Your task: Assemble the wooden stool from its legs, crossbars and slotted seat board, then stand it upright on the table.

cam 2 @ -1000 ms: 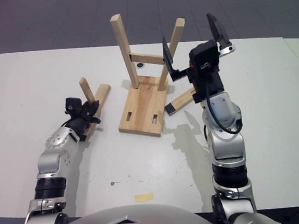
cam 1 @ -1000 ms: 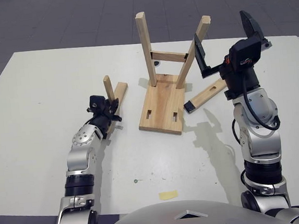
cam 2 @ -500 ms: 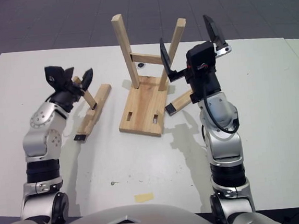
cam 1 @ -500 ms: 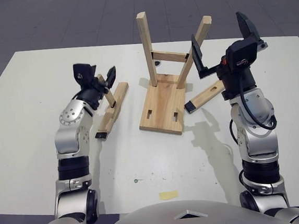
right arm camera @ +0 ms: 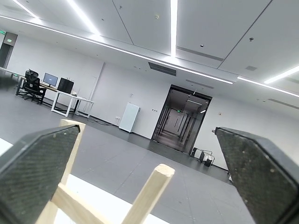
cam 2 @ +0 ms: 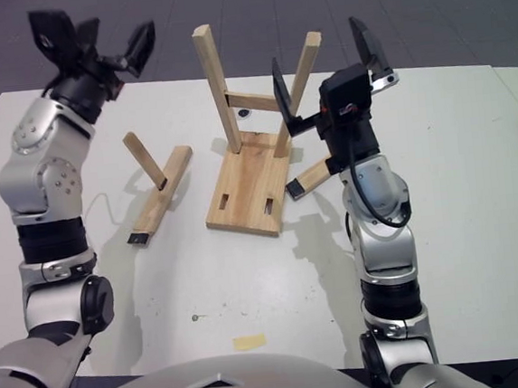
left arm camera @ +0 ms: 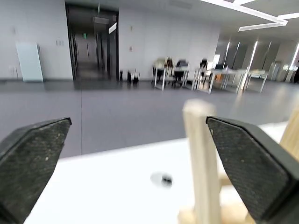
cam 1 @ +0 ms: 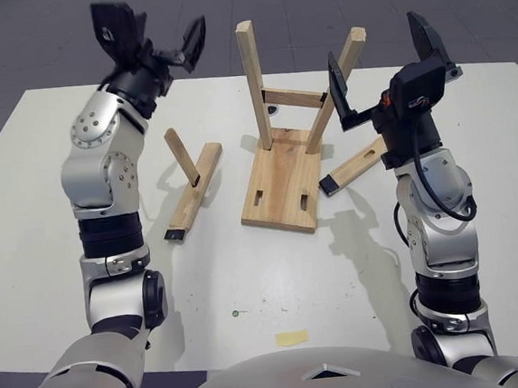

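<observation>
Slotted seat board (cam 1: 277,197): lies flat at mid worktop (cam 1: 49,185), two slots at its near end open. Two upright legs (cam 1: 251,77) rise from its far end, joined by a crossbar (cam 1: 291,97).

Loose leg (cam 1: 356,165): lies just right of the board, dark cap on its near end.

Leg with stub (cam 1: 195,186): lies left of the board, apart from it, a short piece standing up from it.

Right hand (cam 1: 375,46): raised beside the right upright leg, fingers spread wide, holding nothing.

Left hand (cam 1: 152,31): raised high over the worktop's far left, fingers spread wide, holding nothing.

Yellow tape scrap (cam 1: 291,337): near edge of the worktop.
</observation>
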Robot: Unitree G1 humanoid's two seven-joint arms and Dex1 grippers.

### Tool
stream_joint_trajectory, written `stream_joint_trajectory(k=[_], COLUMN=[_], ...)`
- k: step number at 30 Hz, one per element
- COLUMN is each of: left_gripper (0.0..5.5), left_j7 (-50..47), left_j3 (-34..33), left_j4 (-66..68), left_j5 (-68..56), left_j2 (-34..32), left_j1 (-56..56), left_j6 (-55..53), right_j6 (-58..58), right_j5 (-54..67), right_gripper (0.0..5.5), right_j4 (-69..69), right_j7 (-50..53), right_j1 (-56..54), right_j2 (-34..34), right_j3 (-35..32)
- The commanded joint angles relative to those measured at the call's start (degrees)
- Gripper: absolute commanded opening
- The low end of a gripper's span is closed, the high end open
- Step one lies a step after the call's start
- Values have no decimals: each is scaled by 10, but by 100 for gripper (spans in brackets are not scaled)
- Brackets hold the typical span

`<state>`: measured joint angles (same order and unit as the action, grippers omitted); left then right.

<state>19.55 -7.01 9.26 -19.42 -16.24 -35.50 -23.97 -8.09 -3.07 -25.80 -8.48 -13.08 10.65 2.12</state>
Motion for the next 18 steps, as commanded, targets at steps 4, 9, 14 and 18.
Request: stream_joint_trajectory(k=[4, 9, 14, 18], left_gripper=[538, 538, 538, 538], left_j7=[7, 0, -9, -38], left_j3=[6, -1, -8, -48], left_j4=[80, 40, -12, -79], left_j5=[13, 2, -10, -39], left_j2=[27, 32, 25, 8], left_j1=[88, 85, 51, 1], left_j6=[24, 8, -6, -39], right_j6=[-17, -22, -22, -24], right_j5=[1, -5, -8, -6], right_gripper=[540, 540, 540, 540], right_j4=[-19, -35, -37, -39], right_j7=[1, 6, 11, 10], right_j1=[21, 42, 44, 40], right_j2=[-13, -20, -22, -19], right_j3=[17, 27, 21, 18])
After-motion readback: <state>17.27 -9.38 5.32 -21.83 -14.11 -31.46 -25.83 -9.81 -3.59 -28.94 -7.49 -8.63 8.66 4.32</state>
